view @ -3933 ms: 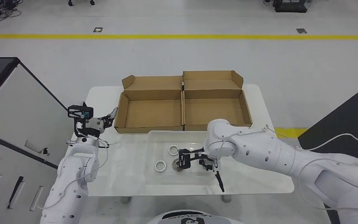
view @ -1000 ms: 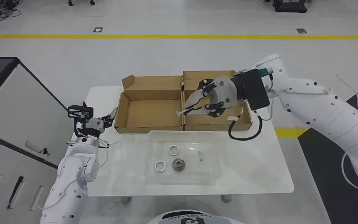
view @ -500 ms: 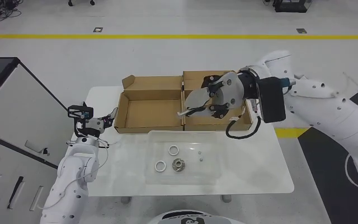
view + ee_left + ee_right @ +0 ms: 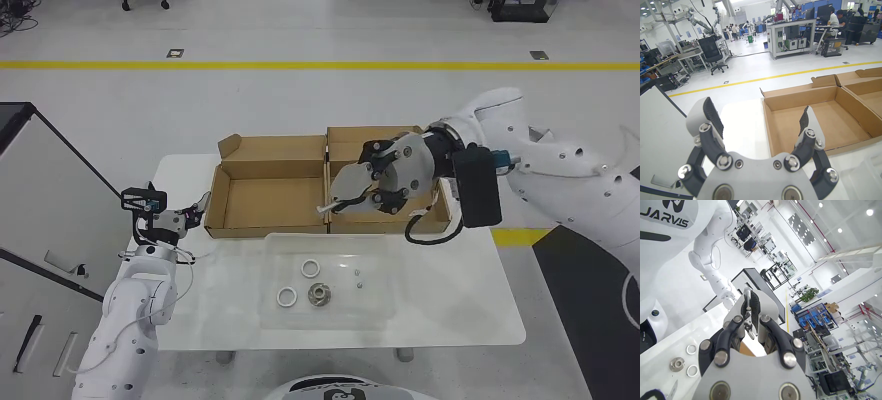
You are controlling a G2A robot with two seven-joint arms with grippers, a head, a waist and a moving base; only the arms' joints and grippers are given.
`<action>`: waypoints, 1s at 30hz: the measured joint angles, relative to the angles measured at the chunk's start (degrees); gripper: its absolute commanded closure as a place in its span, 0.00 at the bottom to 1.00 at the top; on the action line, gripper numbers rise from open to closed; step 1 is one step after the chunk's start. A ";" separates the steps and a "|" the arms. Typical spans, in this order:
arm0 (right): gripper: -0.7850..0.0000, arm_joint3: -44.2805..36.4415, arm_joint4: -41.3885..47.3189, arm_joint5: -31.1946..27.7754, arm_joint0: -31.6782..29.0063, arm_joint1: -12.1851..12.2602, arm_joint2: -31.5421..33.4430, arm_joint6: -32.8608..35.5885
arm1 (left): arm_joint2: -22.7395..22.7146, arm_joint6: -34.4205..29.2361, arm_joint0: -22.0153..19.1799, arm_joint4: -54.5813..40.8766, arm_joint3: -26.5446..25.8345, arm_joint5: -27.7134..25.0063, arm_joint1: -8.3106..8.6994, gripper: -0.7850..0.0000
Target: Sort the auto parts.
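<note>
over the right box [image 4: 352, 140], right hand [image 4: 337, 201] pinching a bolt [image 4: 748, 298]

A robotics lab in a large industrial hall. In the top view a yellow painted floor line [image 4: 320, 65] crosses the upper part of the frame over a pale glossy floor [image 4: 300, 100]. The left wrist view shows grey jointed robot arms on a metal frame [image 4: 702, 26], a black swivel office chair [image 4: 712, 53], an aluminium-frame equipment rack [image 4: 789, 40] and dark desk monitors [image 4: 824, 11]. The right wrist view shows blue storage bins [image 4: 810, 317] and round ceiling lights [image 4: 839, 230].
</note>
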 measured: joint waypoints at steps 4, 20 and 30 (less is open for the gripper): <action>1.00 -0.42 1.70 1.83 -1.55 -0.04 0.78 0.95 | 0.00 0.00 0.00 0.00 0.00 0.00 0.00 0.00; 1.00 -3.35 10.40 13.19 -11.45 -2.87 4.89 -13.20 | 0.00 0.00 0.00 0.00 0.00 0.00 0.00 0.00; 1.00 -6.92 14.36 19.43 -13.44 -5.33 4.25 -19.45 | 0.00 0.00 0.00 0.00 0.00 0.00 0.00 0.00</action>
